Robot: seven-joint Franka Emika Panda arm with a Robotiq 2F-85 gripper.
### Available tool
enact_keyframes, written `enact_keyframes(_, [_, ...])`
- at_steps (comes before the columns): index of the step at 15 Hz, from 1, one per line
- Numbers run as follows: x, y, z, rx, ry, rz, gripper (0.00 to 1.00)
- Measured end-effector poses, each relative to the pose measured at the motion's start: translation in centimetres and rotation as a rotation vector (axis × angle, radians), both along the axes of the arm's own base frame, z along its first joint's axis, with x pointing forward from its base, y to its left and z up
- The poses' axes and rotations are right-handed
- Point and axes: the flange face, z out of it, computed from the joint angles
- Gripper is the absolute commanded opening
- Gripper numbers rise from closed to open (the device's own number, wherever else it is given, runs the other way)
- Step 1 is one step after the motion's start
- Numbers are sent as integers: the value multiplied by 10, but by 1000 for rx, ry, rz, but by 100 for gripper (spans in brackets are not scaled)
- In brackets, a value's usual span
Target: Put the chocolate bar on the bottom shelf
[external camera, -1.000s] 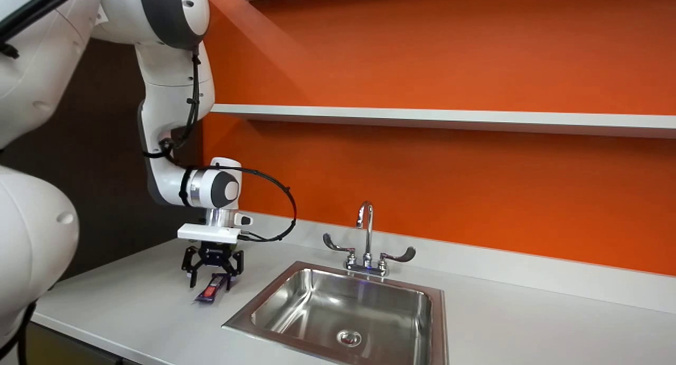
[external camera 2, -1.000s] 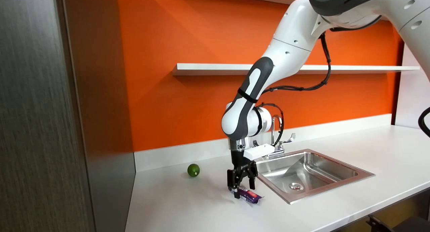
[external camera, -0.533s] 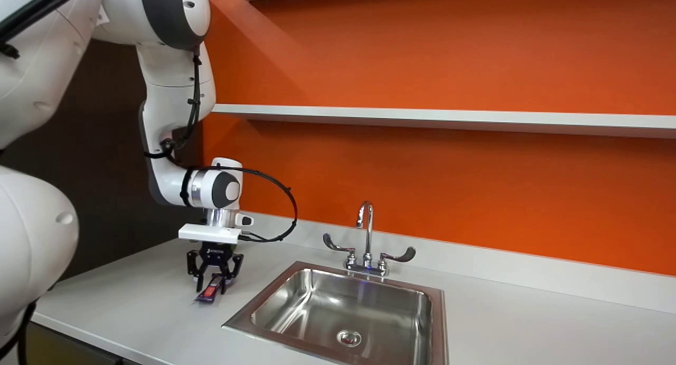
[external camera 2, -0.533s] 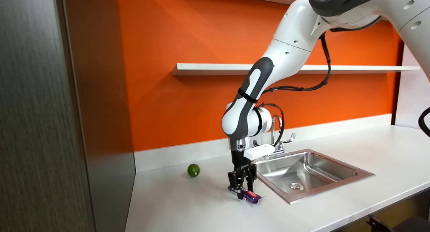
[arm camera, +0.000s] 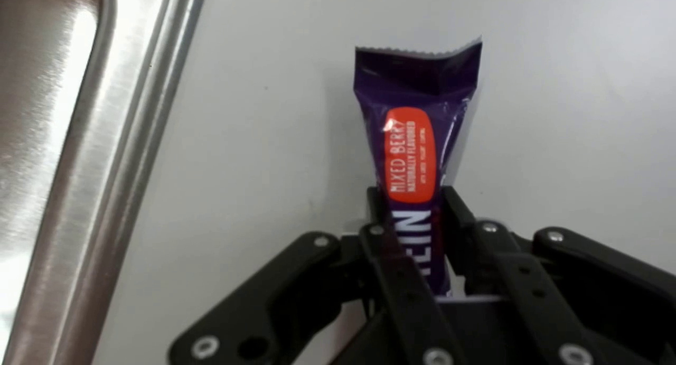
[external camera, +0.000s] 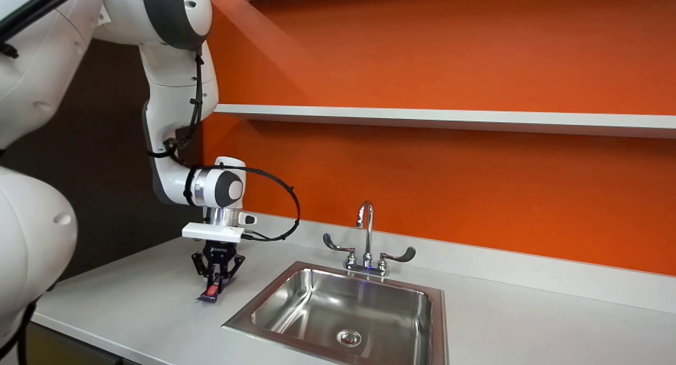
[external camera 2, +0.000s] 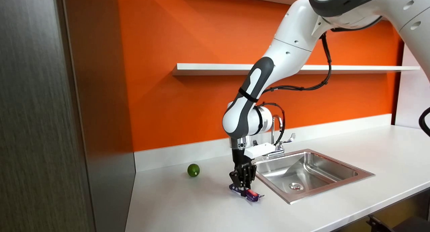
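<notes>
The chocolate bar point(arm camera: 411, 153), purple with a red oval label, is pinched across its middle by my gripper point(arm camera: 413, 201). Both black fingers point(arm camera: 458, 209) press against its long sides, and the wrapper narrows where they squeeze. The bar's sealed end points away from the gripper in the wrist view; its near part is partly covered by the gripper. In an exterior view the bar point(external camera: 210, 293) lies level with the white countertop, the gripper point(external camera: 215, 284) pointing straight down; whether it touches the counter I cannot tell. The bottom shelf point(external camera 2: 208, 69) runs along the orange wall, well above the gripper.
A steel sink point(external camera: 439, 323) is set in the countertop point(external camera 2: 174, 205) beside the gripper, its rim point(arm camera: 121, 143) close by in the wrist view. Behind it rises a faucet point(external camera: 368, 233) with two handles. A green round fruit point(external camera 2: 193, 170) sits near the wall. A dark cabinet panel point(external camera 2: 97, 107) stands at one side.
The jaws have come together from wide apart onto the bar, squeezing it. In an exterior view the arm has shifted slightly right, and the bar has turned and moved a little with the fingers.
</notes>
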Motion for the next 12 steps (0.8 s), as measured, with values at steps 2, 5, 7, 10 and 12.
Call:
enact_keyframes(2, [1, 0, 1, 0, -1, -3, 7])
enact_keyframes(5, [4, -2, 8, 0, -15, -18, 7])
enact_keyframes(7, [7, -3, 20, 0, -37, -30, 7])
enact_keyframes(10, [7, -5, 45, 0, -74, -49, 7])
enact_keyframes(12, [1, -7, 63, -2, -96, -60, 7])
